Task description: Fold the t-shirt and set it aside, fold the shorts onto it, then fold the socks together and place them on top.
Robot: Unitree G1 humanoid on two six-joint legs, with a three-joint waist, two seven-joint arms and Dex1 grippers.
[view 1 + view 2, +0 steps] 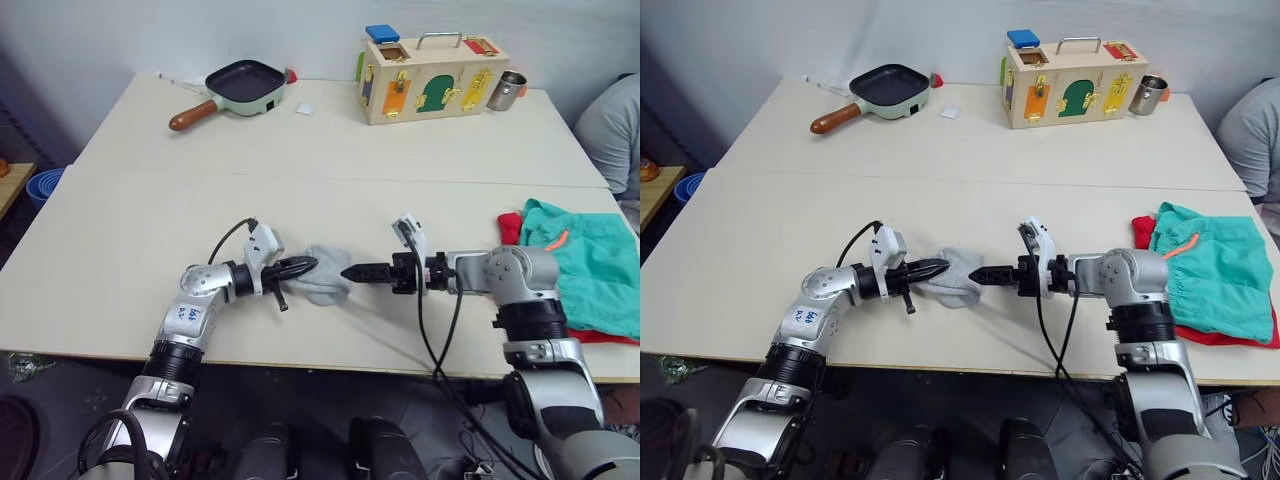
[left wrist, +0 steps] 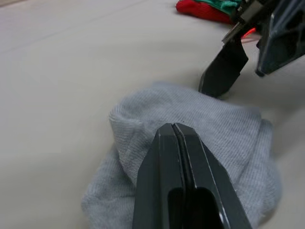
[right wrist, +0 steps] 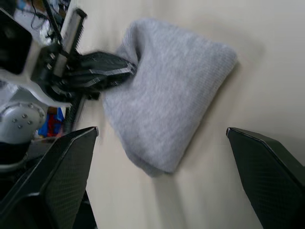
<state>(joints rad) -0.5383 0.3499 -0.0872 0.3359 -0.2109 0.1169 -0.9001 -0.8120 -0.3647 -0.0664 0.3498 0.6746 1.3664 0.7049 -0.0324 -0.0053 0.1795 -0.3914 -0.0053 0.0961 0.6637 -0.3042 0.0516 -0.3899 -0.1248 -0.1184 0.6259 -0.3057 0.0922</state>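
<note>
Shirt and shorts look sorted: shorts (image 1: 590, 260) stacked on t-shirt (image 1: 512, 226), right edge of frame. Socks (image 1: 326, 272) bundled lower centre on worktop (image 1: 300, 170). Left tool (image 1: 300, 267) clenched on socks, right tool (image 3: 162, 167) released. Left to do: placing on pile.

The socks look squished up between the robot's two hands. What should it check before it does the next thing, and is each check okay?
1. Left gripper holding the socks: ok, its fingers are shut on the grey bundle.
2. Right gripper free to help: ok, its fingers are open and not gripping the socks.
3. Socks folded together: cannot tell, they are one bunched lump.
4. Pile ready: ok, the shorts lie on the t-shirt at the robot's right.
5. Table between the socks and the pile free of things: ok.
</note>
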